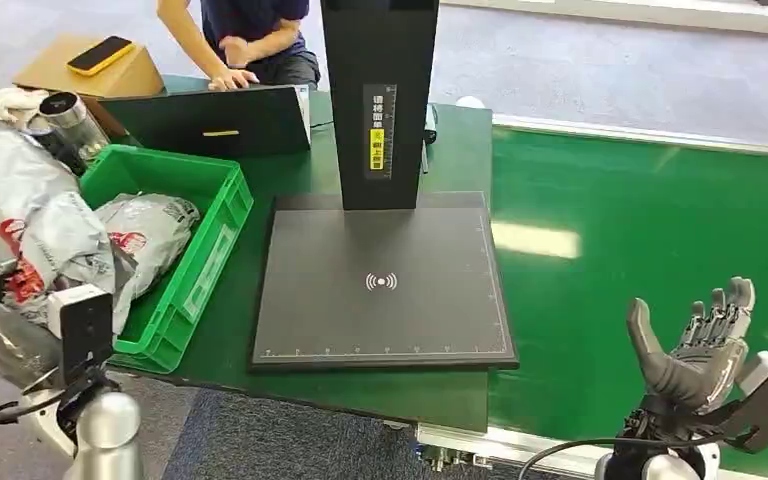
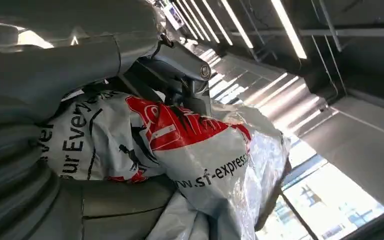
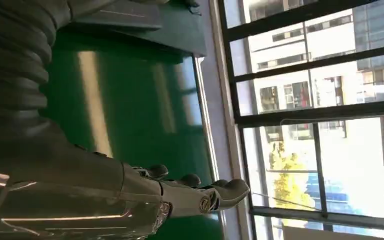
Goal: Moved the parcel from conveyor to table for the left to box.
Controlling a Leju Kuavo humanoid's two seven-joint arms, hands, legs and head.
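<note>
Holding a crumpled white plastic courier parcel with red and black print (image 2: 180, 150), the left hand (image 2: 130, 75) has its grey thumb and dark fingers wrapped over the bag; in the head view the parcel (image 1: 45, 240) hangs at nine o'clock, just beside and above the green plastic crate (image 1: 215, 215), which holds another grey-white bagged parcel (image 1: 150, 230). The right hand (image 1: 695, 345), at four o'clock over the green conveyor belt (image 1: 640, 210), is empty, fingers spread upward. At centre lies a black square scanner pad with upright black post (image 1: 385, 280) on the green table (image 1: 460, 150); a person (image 1: 250, 40) sits at eleven o'clock behind a black laptop (image 1: 210, 122).
</note>
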